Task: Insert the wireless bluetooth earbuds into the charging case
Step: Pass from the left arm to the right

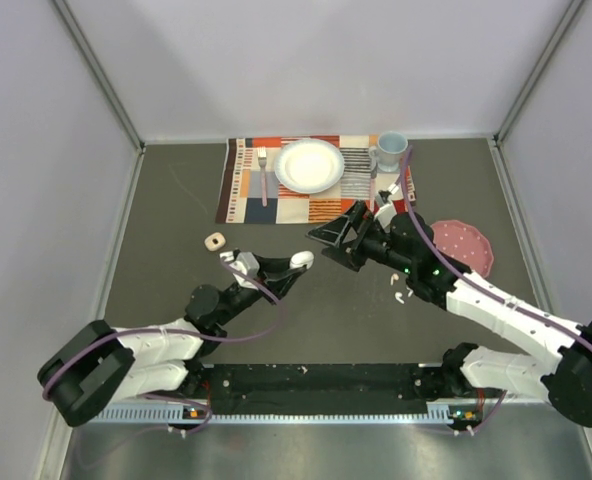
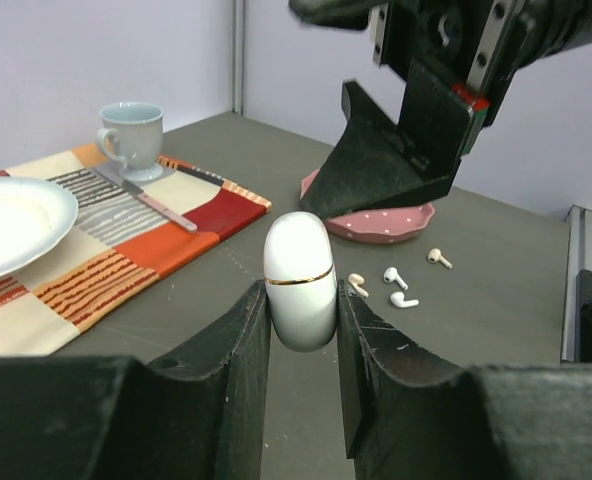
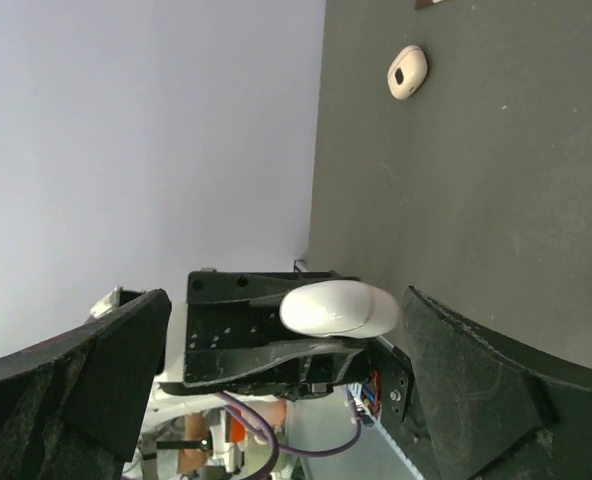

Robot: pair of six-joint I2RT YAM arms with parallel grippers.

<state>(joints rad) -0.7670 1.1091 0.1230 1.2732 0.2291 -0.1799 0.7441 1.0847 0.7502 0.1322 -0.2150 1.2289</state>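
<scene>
My left gripper (image 2: pixel 302 292) is shut on a white charging case (image 2: pixel 298 260) with a thin gold seam, holding it upright above the table, lid closed. From above, the case (image 1: pixel 301 260) hangs at the table's middle. My right gripper (image 1: pixel 331 243) stands wide open just right of it, jaws facing the case (image 3: pixel 336 307) without touching it. Several tiny white earbuds (image 2: pixel 394 277) lie loose on the dark table beyond the case, near a pink dish; two earbuds (image 1: pixel 398 291) show under the right arm from above.
A small beige case (image 1: pixel 214 241) lies at the left. At the back, a striped placemat (image 1: pixel 246 195) carries a white plate (image 1: pixel 309 165), a fork (image 1: pixel 263 172), a knife (image 2: pixel 151 200) and a blue cup (image 1: pixel 391 150). A pink dotted dish (image 1: pixel 463 245) sits right.
</scene>
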